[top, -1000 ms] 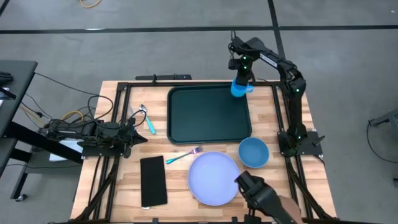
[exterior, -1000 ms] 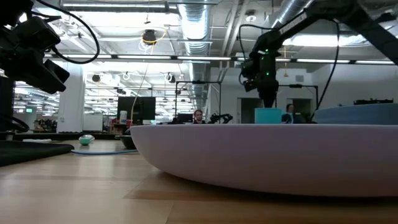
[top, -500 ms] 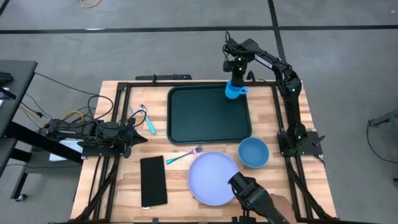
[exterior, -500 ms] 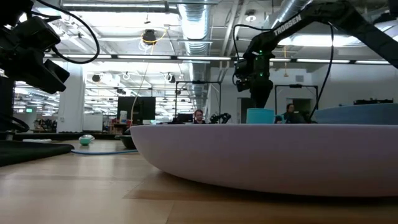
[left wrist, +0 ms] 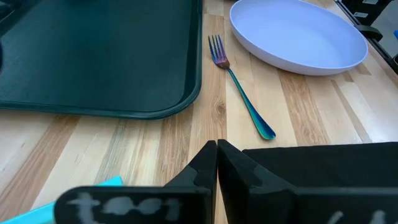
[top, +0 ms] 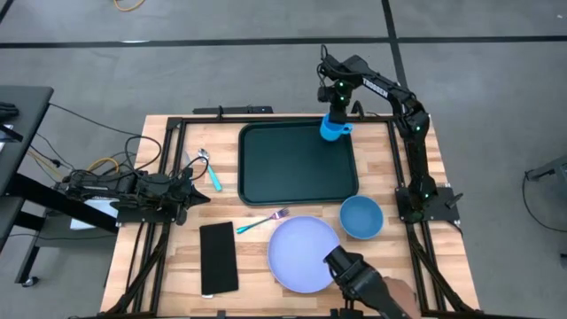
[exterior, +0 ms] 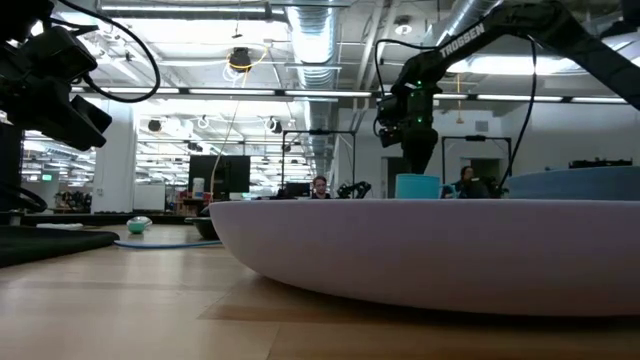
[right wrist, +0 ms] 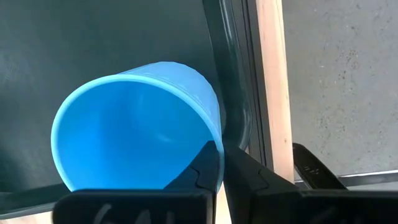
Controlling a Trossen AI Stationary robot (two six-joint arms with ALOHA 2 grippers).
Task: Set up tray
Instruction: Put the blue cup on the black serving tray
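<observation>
The dark green tray (top: 297,164) lies in the middle of the table. My right gripper (right wrist: 221,152) is shut on a light blue cup (top: 334,129) over the tray's far right corner. The cup also shows in the low view (exterior: 418,186), where the plate hides its base. A lavender plate (top: 301,252) and a blue bowl (top: 361,217) sit on the wood near the tray. My left gripper (left wrist: 216,149) is shut and holds nothing; it waits at the table's left side (top: 200,197). My right gripper holds the cup by its rim (right wrist: 210,132), on the side toward the table's far edge. One finger (right wrist: 202,171) is inside the cup and the other outside, coming from above. The cup stands mouth up; whether its base rests on the tray, I cannot tell.
A fork (top: 262,221) with a teal handle lies between tray and plate, and a teal-handled spoon (top: 211,173) lies left of the tray. A flat black rectangle (top: 219,258) lies near the near edge. A person's hand with a dark tool (top: 359,282) reaches in by the plate.
My right gripper carried the cup a short way toward the table's left, over the tray's far right corner, then held still. The person's hand at the near edge shifted left toward the plate.
</observation>
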